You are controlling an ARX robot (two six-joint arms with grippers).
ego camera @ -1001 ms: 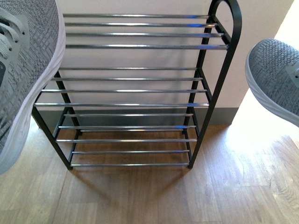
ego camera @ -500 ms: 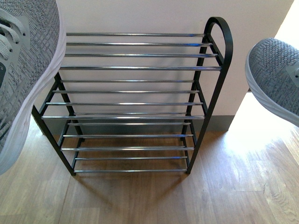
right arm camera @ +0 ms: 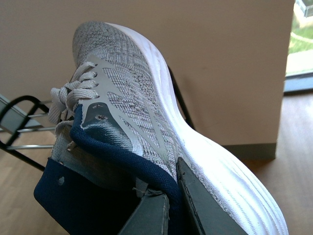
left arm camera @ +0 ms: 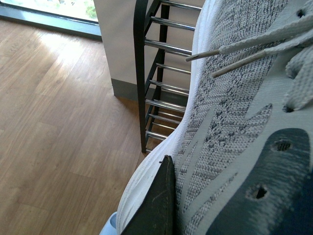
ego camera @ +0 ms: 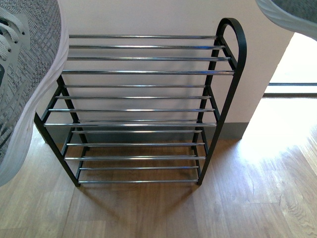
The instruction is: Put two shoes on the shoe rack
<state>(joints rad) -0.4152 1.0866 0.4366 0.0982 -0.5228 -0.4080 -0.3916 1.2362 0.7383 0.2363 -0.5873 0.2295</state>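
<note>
While jaws clamp left shoe point(ego camera: 25, 74) and right shoe point(ego camera: 292, 15) at picture edges, shoe rack point(ego camera: 148, 72) stands open between.

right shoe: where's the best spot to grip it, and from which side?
Grey sneaker in the right hand: pinch the navy collar at the side of the opening, one finger inside, one on the outer wall, coming in from the open top, as it's held now. That rim is thin enough to pinch; the thick rounded white sole looks too broad to clamp.
</note>
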